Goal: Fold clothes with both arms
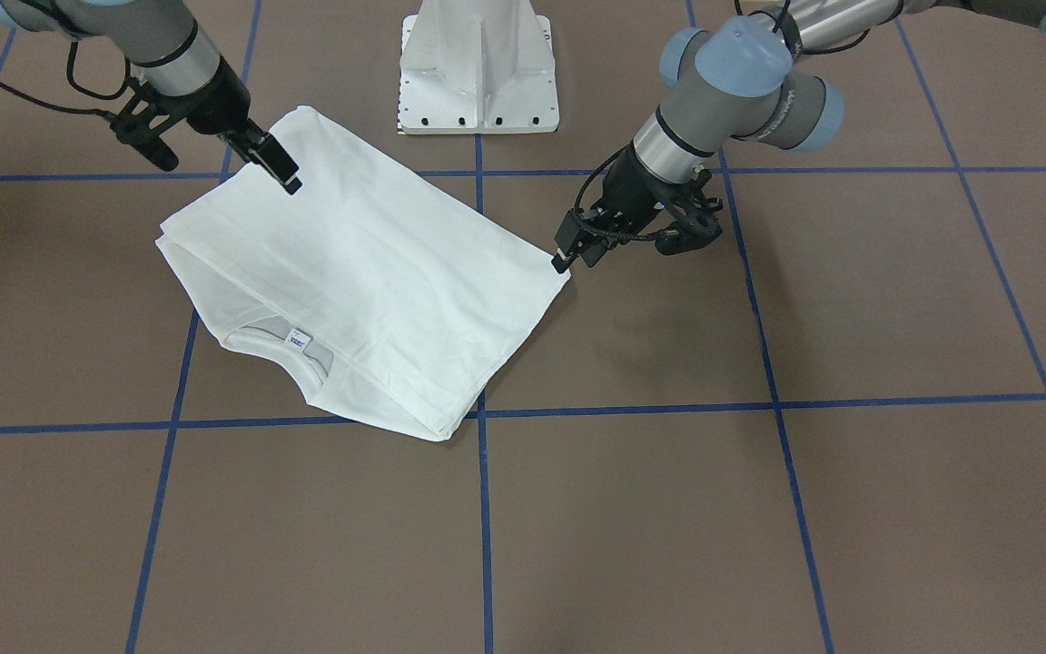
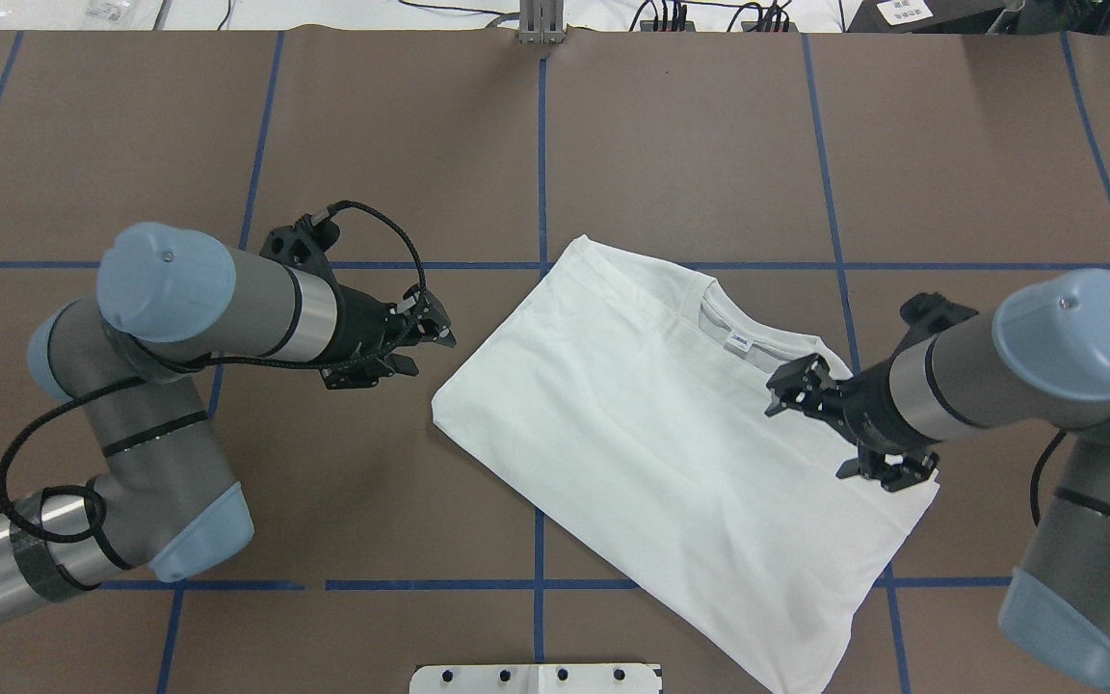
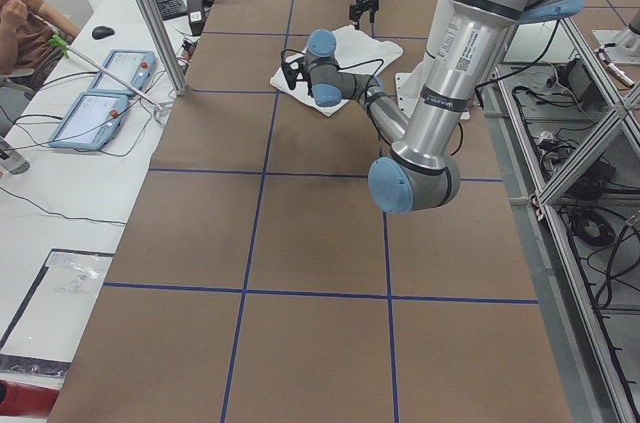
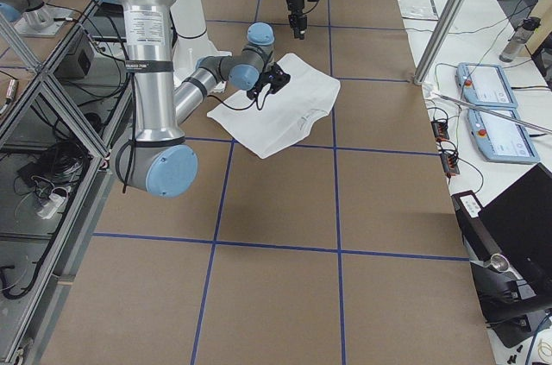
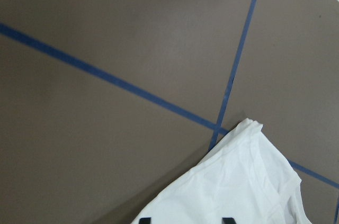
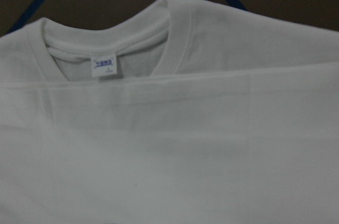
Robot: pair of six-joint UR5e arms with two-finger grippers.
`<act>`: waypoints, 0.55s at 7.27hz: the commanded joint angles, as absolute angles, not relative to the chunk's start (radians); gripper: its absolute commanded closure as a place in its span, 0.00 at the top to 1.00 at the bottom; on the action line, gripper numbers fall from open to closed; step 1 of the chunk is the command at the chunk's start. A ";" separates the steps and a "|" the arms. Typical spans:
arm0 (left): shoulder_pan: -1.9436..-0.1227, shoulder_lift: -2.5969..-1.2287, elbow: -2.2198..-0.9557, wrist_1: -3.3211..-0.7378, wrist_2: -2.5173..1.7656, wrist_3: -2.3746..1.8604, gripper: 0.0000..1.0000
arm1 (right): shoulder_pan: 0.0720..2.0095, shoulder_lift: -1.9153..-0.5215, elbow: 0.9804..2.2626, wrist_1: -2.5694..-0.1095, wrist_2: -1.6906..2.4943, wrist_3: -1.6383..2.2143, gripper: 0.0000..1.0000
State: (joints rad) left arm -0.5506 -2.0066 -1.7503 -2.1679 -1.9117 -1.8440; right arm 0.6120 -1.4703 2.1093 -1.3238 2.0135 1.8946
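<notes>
T-shirt [image 2: 651, 434] is lying folded flat on the tabletop [image 2: 324, 482], collar [image 2: 738, 328] at its 1 o'clock from overhead. Left end effector [image 2: 441, 326] is hovering spread just off its 9 o'clock corner, and right end effector [image 2: 791, 387] is hanging spread over its 3 o'clock edge.

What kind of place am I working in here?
Probably a robotics lab or test cell: a brown table gridded with blue tape, aluminium framing, and control pendants on the side bench.

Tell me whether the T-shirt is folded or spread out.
Folded: the T-shirt lies as a compact rectangle with no sleeves showing, and a layer's edge crosses just below the collar.
</notes>
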 commanded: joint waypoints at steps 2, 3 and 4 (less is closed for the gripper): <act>-0.469 -2.017 -1.700 -2.117 -1.870 -1.876 0.67 | 0.718 -1.425 2.025 -1.321 2.008 1.759 1.00; -0.456 -2.017 -1.688 -2.117 -1.868 -1.885 0.67 | 0.718 -1.424 2.020 -1.321 1.999 1.759 1.00; -0.450 -2.019 -1.675 -2.118 -1.853 -1.885 0.67 | 0.718 -1.424 2.013 -1.321 1.996 1.759 1.00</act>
State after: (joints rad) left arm -0.4611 -2.0165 -1.6925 -2.1182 -1.8659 -1.8813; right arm 0.7156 -1.4248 2.0222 -1.3208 2.0013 1.7618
